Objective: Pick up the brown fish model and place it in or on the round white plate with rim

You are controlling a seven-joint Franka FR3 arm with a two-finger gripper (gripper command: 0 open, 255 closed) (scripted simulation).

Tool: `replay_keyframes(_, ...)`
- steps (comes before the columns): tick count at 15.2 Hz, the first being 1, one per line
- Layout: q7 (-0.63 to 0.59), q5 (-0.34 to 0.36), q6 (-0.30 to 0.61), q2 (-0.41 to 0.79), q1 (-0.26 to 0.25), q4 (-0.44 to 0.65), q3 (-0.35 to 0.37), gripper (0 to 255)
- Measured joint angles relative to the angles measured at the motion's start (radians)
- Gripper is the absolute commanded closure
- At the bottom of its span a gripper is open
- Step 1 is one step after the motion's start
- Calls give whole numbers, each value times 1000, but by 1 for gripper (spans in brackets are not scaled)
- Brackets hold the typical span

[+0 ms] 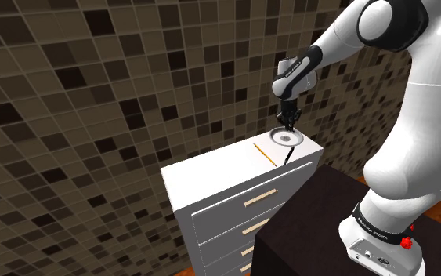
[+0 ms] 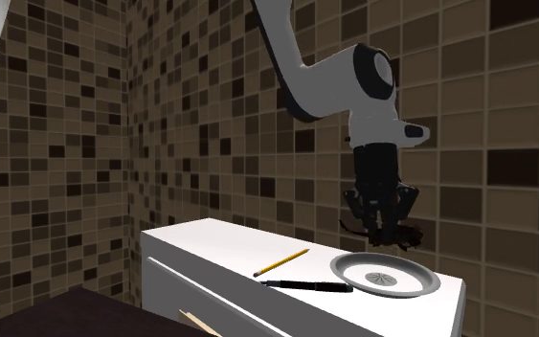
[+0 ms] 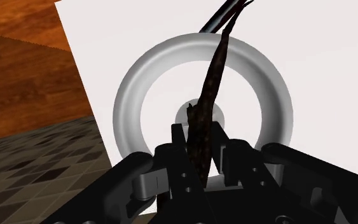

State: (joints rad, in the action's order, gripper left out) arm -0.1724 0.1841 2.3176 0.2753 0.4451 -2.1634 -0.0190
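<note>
Closest in the wrist view is the all-black two-finger gripper, clamped on a thin, dark brown fish model that shows edge-on and juts forward from between the fingers. Beyond the fish lies the round white plate with a raised rim, and the gripper points almost straight at the small boss in the plate's middle. In the second exterior view the fish hangs at the fingertips above the plate with open air beneath it, so it is not touching the plate. The plate sits on the flat top of a white chest of drawers, near the corner towards that view's right. A yellow pencil and a black pen lie just beside the plate on the side towards that view's left, both apart from the fish. By my reading the pick is done and the carry is all but done: the fish is off the surface, held, and lined up over its target. What is left is the placing: lowering a little, parting the fingers so the fish drops inside the rim, and drawing the hand up clear. Thin and held on edge, the fish will probably tip flat when freed, and it could land across the rim if released off-centre.
</note>
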Motion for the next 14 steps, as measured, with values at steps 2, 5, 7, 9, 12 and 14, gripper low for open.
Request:
replay_keyframes(2, -4, 3, 20, 18, 0, -3, -1, 255)
replay_keyframes(5, -14, 8, 55, 52, -3, -4, -2, 255)
replay_keyframes(7, -16, 11, 76, 69, -1, -6, -4, 255)
replay_keyframes(9, -17, 12, 83, 79, -1, -4, -4, 255)
replay_keyframes(12, -18, 13, 86, 83, -1, -3, -4, 255)
replay_keyframes(14, -18, 13, 86, 83, -1, -3, -5, 0)
